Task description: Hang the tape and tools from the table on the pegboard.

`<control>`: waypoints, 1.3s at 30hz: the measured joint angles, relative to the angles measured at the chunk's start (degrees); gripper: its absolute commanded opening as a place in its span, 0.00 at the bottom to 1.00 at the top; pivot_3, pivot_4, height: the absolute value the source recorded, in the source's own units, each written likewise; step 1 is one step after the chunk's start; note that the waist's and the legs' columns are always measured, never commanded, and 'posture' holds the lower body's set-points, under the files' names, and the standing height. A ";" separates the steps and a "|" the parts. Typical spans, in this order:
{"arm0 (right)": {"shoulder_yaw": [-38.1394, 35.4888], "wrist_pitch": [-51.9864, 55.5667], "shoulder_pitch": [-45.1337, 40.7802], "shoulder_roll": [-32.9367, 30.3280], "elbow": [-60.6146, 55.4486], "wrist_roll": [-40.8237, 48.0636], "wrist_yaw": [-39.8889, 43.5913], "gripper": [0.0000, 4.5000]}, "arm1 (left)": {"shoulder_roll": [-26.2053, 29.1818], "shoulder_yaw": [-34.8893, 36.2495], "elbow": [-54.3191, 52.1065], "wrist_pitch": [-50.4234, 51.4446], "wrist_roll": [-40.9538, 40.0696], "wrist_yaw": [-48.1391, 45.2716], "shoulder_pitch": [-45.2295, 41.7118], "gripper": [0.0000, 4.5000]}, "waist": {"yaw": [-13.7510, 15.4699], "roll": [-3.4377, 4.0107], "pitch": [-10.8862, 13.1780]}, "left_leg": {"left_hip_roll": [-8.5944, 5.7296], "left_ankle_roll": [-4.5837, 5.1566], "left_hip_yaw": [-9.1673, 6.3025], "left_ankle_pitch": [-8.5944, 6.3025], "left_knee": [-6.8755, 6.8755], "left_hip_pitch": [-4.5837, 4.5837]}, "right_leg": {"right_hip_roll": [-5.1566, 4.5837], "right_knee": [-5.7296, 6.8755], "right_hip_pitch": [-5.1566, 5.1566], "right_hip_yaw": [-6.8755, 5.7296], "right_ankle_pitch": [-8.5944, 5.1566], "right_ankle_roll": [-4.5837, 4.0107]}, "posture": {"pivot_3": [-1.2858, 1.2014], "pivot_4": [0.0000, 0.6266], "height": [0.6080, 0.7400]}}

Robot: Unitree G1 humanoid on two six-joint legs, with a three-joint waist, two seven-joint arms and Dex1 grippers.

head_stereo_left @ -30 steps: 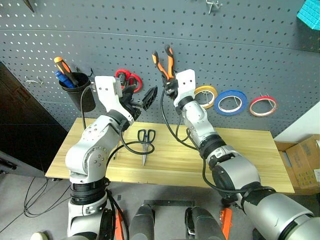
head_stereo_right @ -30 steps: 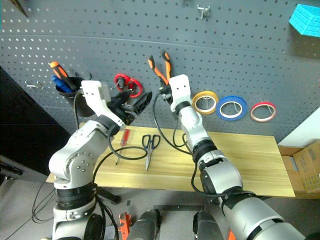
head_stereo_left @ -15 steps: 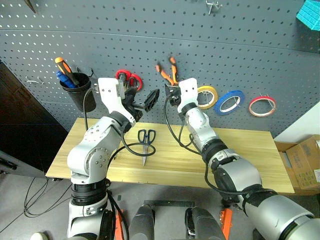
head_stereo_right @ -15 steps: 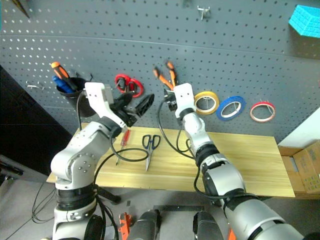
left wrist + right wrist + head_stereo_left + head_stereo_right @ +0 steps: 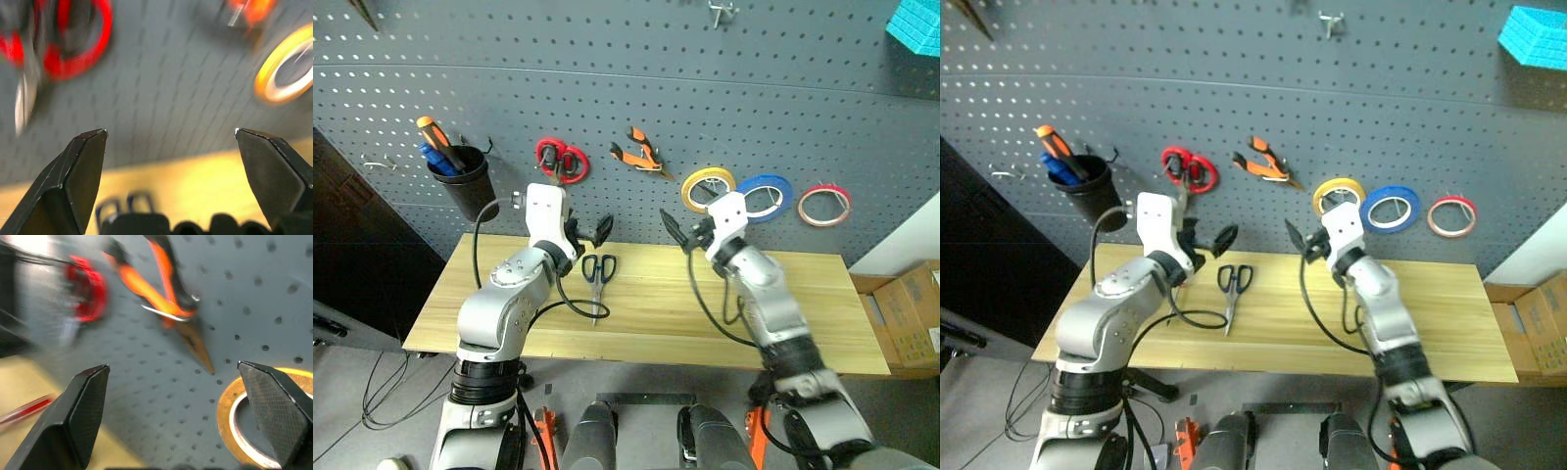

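matt grey perforated pegboard (image 5: 607,88), pale wood-grain table (image 5: 656,313), glossy black plastic cup (image 5: 462,186).

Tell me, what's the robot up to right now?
Both grippers, left and right, open, empty. Pliers and blue tape on the pegboard. Dark-handled scissors on the table, the left arm's cable crossing in front of them.

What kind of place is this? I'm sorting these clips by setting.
Probably a workshop or tool bench: a dark pegboard hung with pliers and tape rings, above a wooden table.
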 measured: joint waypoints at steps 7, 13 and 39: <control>3.13 18.61 3.90 -14.40 -18.88 12.13 15.60 1.00 | -4.29 -4.61 19.85 -3.06 7.90 1.96 -3.40 1.00 | -1.18 0.09 0.87 | -0.04 0.00 0.02 -0.01 0.12 -0.05 | -0.10 -0.09 0.03 -0.01 -0.04 -0.03 | 0.53 0.40 1.00; 5.49 20.76 -1.42 -18.19 -20.06 15.91 24.99 1.00 | -10.16 -1.90 35.52 -5.47 12.70 10.88 -8.63 1.00 | -2.23 -0.21 2.21 | -0.06 0.04 0.08 -0.02 0.08 -0.16 | -0.14 -0.14 -0.01 -0.02 -0.07 0.06 | 0.51 0.45 1.00; 9.28 10.03 -2.17 -16.45 -6.77 4.52 27.20 1.00 | -9.39 -0.93 29.43 2.44 17.70 12.74 -3.53 0.96 | -3.52 -0.19 4.28 | -0.06 0.27 0.10 -0.44 0.00 -0.10 | -0.17 -0.05 -0.03 0.01 -0.51 0.32 | 0.50 0.50 1.00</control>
